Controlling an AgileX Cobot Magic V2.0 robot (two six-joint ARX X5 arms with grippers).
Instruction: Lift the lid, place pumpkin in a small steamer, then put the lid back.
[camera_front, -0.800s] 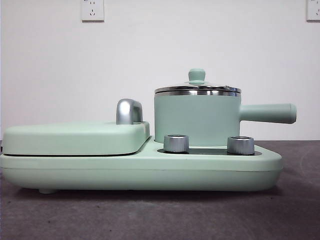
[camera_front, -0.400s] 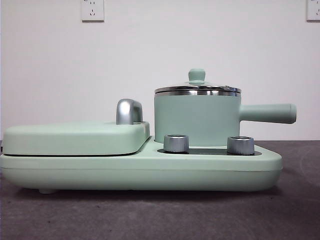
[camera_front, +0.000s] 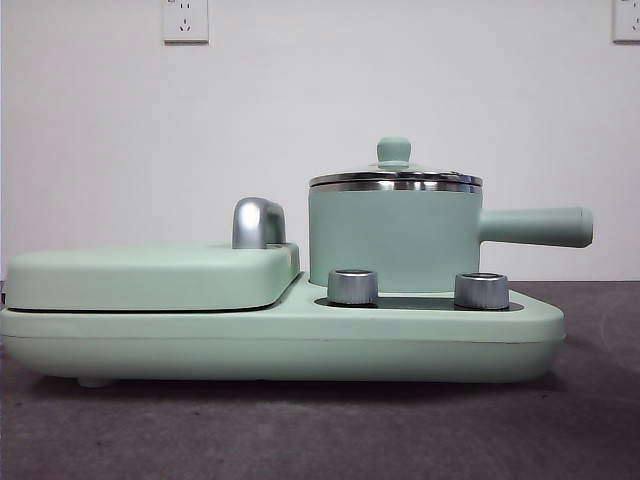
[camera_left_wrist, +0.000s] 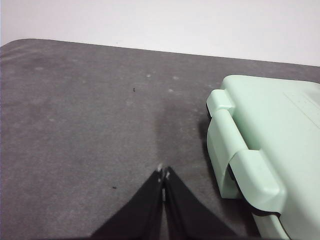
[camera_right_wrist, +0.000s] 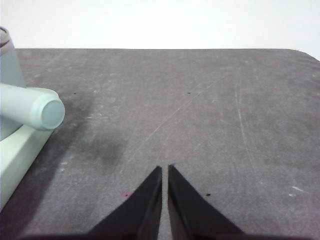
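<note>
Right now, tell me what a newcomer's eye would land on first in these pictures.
The mint-green small steamer stands out first, on the right half of a matching cooker base, with its glass lid on and its long handle pointing right. Left of it lies a wide flat cover with a chrome handle. Both the left gripper and right gripper hang shut over bare grey table.
</note>
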